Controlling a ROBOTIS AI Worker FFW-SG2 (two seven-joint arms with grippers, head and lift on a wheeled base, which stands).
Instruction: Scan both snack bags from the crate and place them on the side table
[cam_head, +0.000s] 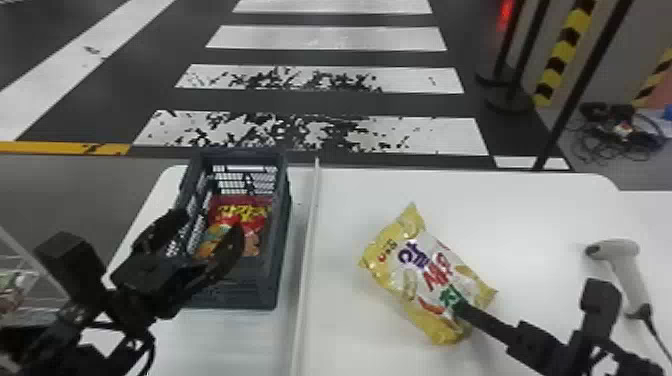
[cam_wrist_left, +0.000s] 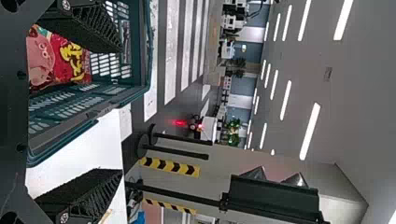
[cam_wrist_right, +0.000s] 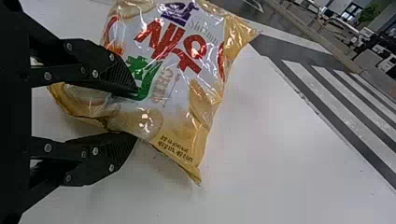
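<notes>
The right gripper pinches the yellow-and-white snack bag over the white table — a scanner lies farther right. The left gripper, jaws spread, hangs at the crate — a red snack bag lies inside.

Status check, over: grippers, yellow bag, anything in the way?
Right gripper on the yellow bag, bag between its fingers. Left gripper open at the crate, red bag inside. Nothing seen blocking the yellow bag; scanner off to its right.
</notes>
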